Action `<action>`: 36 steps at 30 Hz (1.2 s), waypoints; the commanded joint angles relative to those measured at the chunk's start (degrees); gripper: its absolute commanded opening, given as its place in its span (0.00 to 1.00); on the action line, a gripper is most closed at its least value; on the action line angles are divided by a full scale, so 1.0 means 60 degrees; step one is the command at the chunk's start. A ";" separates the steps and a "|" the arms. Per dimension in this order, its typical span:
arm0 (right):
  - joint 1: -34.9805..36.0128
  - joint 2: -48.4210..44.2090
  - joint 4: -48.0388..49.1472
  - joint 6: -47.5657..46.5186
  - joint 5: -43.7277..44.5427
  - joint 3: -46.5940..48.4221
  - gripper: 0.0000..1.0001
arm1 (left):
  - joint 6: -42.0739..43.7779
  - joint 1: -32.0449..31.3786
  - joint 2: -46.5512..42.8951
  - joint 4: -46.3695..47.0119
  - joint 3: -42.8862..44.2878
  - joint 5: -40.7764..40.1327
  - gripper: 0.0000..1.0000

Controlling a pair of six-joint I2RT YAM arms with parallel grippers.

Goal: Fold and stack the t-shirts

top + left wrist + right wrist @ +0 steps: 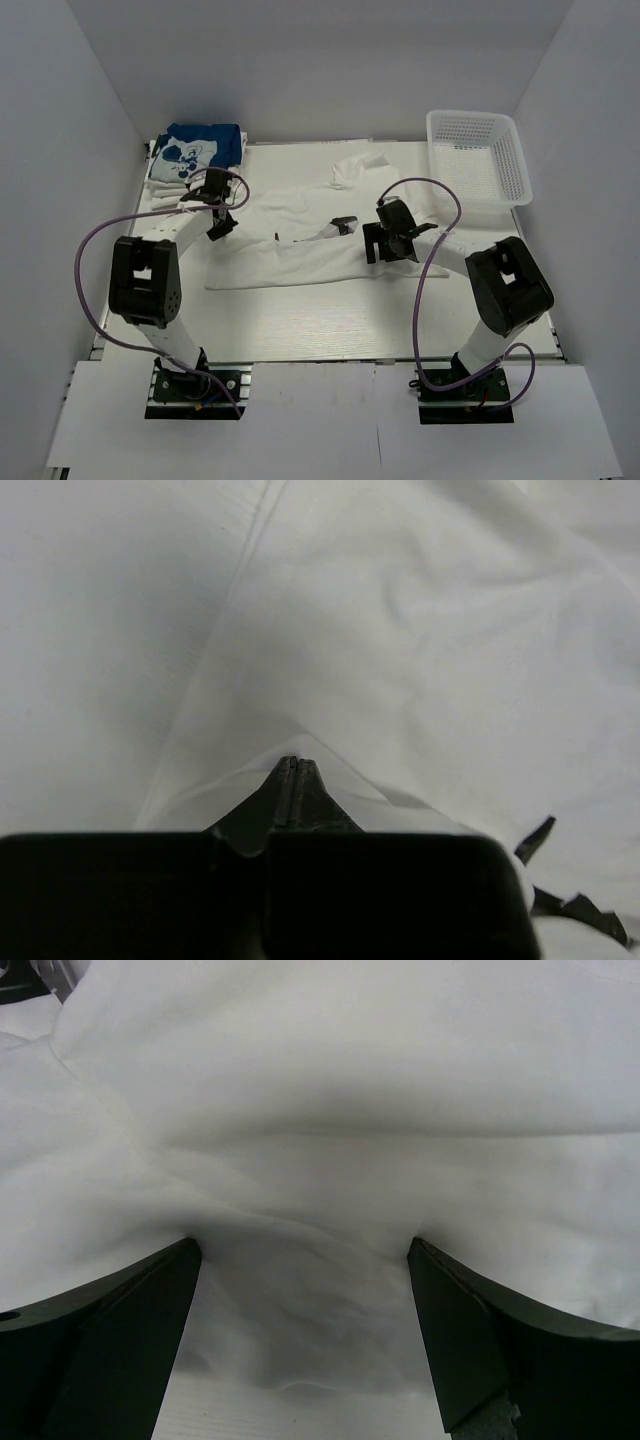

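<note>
Spread mid-table, long axis left to right: white t-shirt. At its left end, left gripper clenched on a fold. At the right end, right gripper splayed astride the hem, nothing held yet. Far left, folded blue t-shirt, likely the stack.

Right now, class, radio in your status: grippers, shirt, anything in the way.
Left gripper shut on white t-shirt. Right gripper open, straddling bunched cloth. Shirt spread mid-table, partly folded. Basket far right, apart.

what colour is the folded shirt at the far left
The folded shirt is blue with a white cartoon print; clearest in the top external view.
</note>
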 commanded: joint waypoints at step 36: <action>-0.0637 -0.1712 0.0052 0.1614 0.0934 -0.0791 0.90 | 0.0570 0.0580 -0.0488 0.2581 -0.2316 0.5274 1.00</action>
